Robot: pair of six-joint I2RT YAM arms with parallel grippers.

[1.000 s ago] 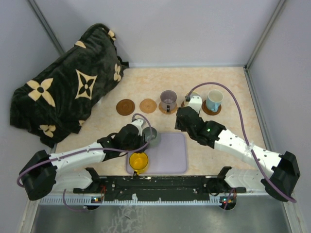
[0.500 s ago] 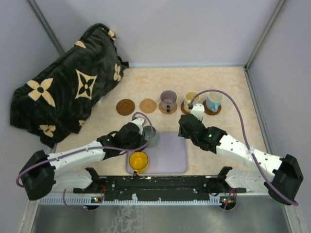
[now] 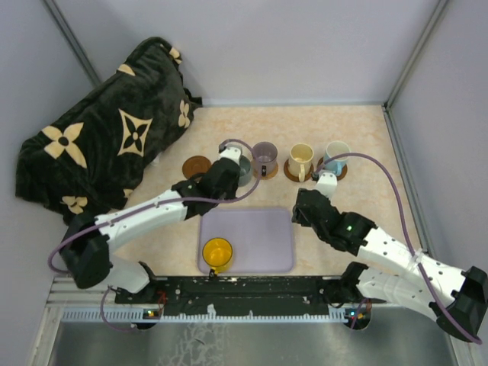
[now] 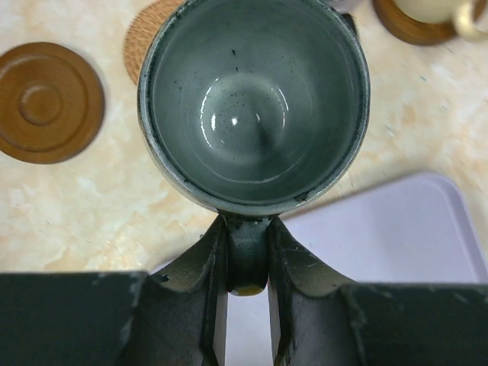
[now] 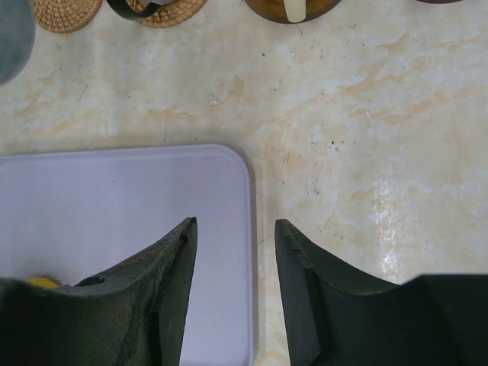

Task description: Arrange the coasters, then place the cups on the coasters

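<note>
My left gripper [image 3: 232, 177] is shut on the handle of the grey-green cup [image 4: 252, 99], also in the top view [image 3: 244, 172]. The cup hangs over the light woven coaster [image 4: 149, 38], partly covering it. A bare dark coaster [image 3: 197, 166] lies to its left. Further right in the row, the purple-grey cup [image 3: 264, 156], the cream cup [image 3: 300, 160] and the light blue cup [image 3: 336, 156] each stand on a coaster. The yellow cup [image 3: 217, 252] sits on the lavender tray [image 3: 259, 236]. My right gripper [image 5: 232, 229] is open and empty above the tray's back right corner.
A dark blanket with tan flower shapes [image 3: 107, 137] is heaped at the back left. Grey walls close in the tabletop on three sides. The tray's rounded corner [image 5: 229, 164] lies just under my right fingers.
My left arm has carried the grey-green cup from the tray's back left corner up to the light coaster. My right arm has drawn back from the cream cup, which stays on its coaster.
</note>
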